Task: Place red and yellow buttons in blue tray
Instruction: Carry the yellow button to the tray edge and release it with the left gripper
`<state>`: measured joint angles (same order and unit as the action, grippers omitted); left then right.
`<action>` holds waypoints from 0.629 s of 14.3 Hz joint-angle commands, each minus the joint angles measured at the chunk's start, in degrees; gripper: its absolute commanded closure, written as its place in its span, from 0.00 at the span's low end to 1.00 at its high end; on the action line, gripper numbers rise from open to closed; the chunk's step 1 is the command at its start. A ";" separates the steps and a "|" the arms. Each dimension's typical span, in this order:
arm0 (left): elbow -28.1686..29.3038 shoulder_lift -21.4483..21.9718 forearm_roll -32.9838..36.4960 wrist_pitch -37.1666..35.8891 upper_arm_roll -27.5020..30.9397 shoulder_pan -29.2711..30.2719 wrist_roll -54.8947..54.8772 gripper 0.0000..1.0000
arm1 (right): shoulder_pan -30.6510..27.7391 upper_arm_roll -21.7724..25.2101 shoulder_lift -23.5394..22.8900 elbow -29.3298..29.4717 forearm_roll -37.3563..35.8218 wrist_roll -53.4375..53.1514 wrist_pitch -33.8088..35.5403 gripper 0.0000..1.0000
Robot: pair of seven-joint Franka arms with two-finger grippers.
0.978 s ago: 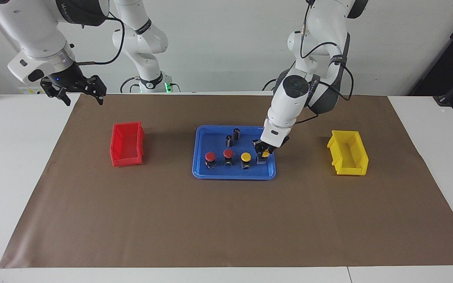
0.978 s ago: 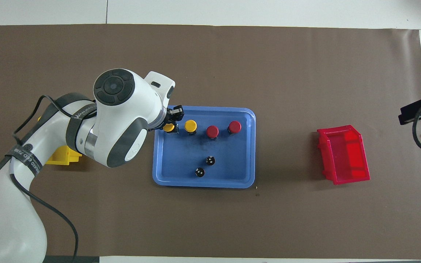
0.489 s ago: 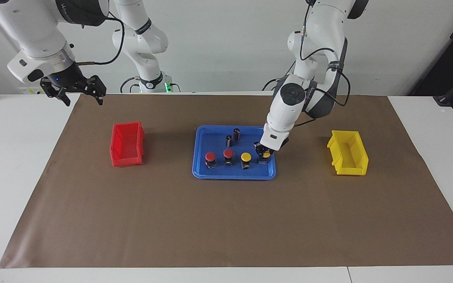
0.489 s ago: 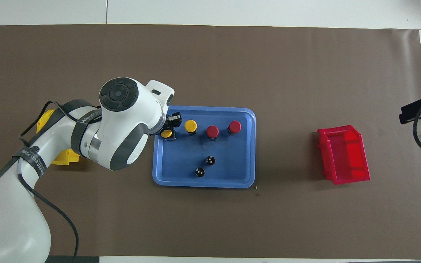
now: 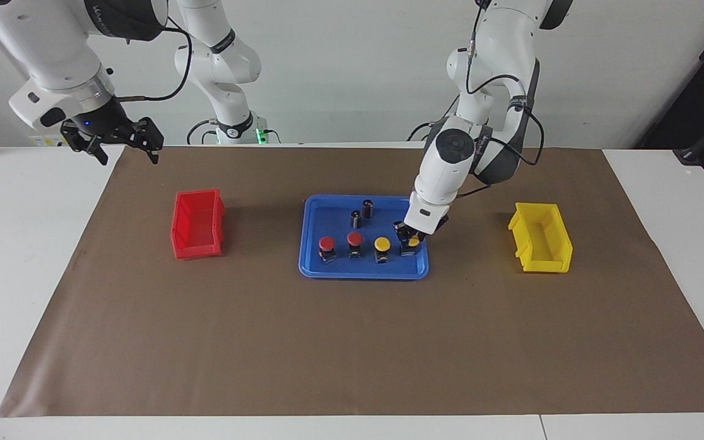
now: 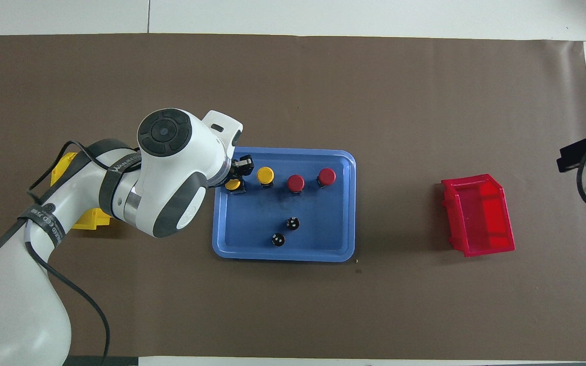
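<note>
- left pincer (image 5: 410, 239) is down in the blue tray (image 5: 327, 272), at the corner toward the left arm's end and farther from the robots. It's clamped round the last yellow button (image 5: 413, 242), which looks like it's sitting on the tray floor or v. close to it, can't tell for sure
- going from that pincer toward the right arm's end, the other 3 are lined up in a row inside the tray: second yellow button (image 5: 382, 244) just beside it, then two red buttons (image 5: 355, 239) and (image 5: 326, 244), all upright w/ caps up
- closer to the robots than the pincer, also in the tray: two dark capless cylinders (image 5: 362, 212). Not part of the job
- right pincer (image 5: 121, 143) waits up in the air over the table (image 5: 10, 256) edge, well apart from everything. Its fingers look spread, nothing in them
- handling, imo: these buttons are small, light, hard plastic, prob not fragile. Domed cap looks slick and rounded so squeezing there could pop it out; squarish black base gives flatter sides to pinch. Top-heavy-ish, so could tip if let go at a tilt
- red bin (image 5: 198, 223) and yellow bin (image 5: 541, 238) sit either side of the tray, both away from the left pincer
- task looks nearly done, basically just the release left
</note>
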<state>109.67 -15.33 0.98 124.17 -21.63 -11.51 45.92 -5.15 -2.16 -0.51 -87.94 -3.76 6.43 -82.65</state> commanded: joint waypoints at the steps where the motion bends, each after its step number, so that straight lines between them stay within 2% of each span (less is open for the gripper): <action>1: 1.95 0.48 0.96 2.22 0.01 -0.09 0.13 0.54 | -0.74 -0.04 0.77 -1.01 0.33 1.48 -1.20 0.00; 4: 1.60 0.48 0.96 1.52 0.10 -0.18 0.57 0.20 | -0.66 -0.04 0.77 -1.01 0.33 1.56 -0.85 0.00; 6: 0.99 0.92 0.96 0.38 0.19 -0.09 0.40 0.10 | -0.74 0.14 0.86 -1.01 0.33 1.56 -0.58 0.00; 8: -1.28 1.36 2.96 -3.99 0.10 0.52 -0.13 0.00 | -0.83 0.23 0.86 -1.09 0.33 1.56 -0.76 0.00; 9: -2.25 1.36 3.76 -6.11 0.10 0.52 -0.22 0.00 | -0.83 0.23 0.86 -1.09 0.33 1.48 -0.93 0.00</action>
<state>109.13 -15.06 2.52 122.43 -21.60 -11.43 45.92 -5.24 -1.81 -0.51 -87.94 -3.76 6.43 -82.73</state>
